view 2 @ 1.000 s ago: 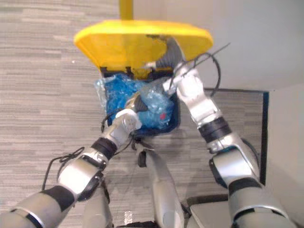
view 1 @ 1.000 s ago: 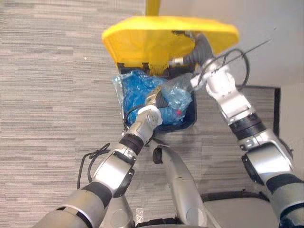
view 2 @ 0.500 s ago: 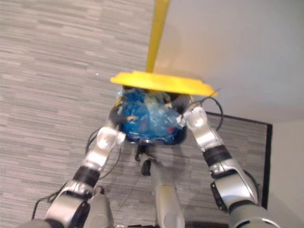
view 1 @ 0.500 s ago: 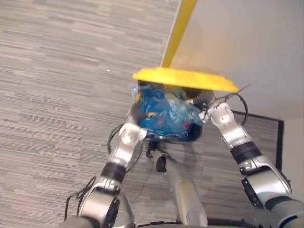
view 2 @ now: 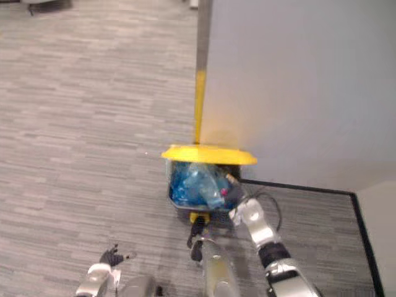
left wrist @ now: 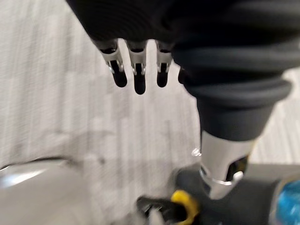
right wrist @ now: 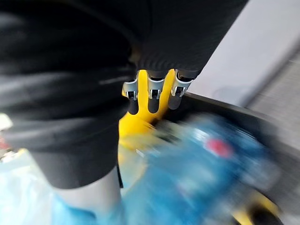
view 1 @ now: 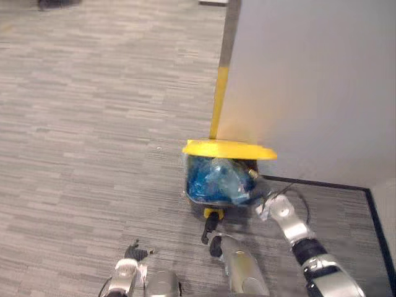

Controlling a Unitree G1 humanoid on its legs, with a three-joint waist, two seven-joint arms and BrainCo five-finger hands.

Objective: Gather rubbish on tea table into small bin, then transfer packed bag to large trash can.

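The large trash can (view 1: 199, 199) stands on the carpet against a grey wall, its yellow lid (view 1: 229, 149) tipped up over it. A blue bag of rubbish (view 1: 216, 178) bulges inside the can, under the lid. My right hand (view 1: 267, 201) is at the can's right front corner; in the right wrist view its straight fingers (right wrist: 150, 97) hover over the blue bag (right wrist: 206, 173) and hold nothing. My left hand (view 1: 132, 253) hangs low and left of the can, well clear of it. In the left wrist view its fingers (left wrist: 136, 72) are straight over bare carpet.
A yellow foot pedal (view 1: 212, 214) sticks out at the can's front. The grey wall (view 1: 309, 80) with a yellow corner strip (view 1: 218, 102) rises behind the can. A black floor line (view 1: 346, 187) runs off to the right. Grey carpet (view 1: 80, 124) stretches to the left.
The view has swung up and back, so the can looks smaller. My left hand has moved away from the blue bag to the left. The right hand has come down from the lid.
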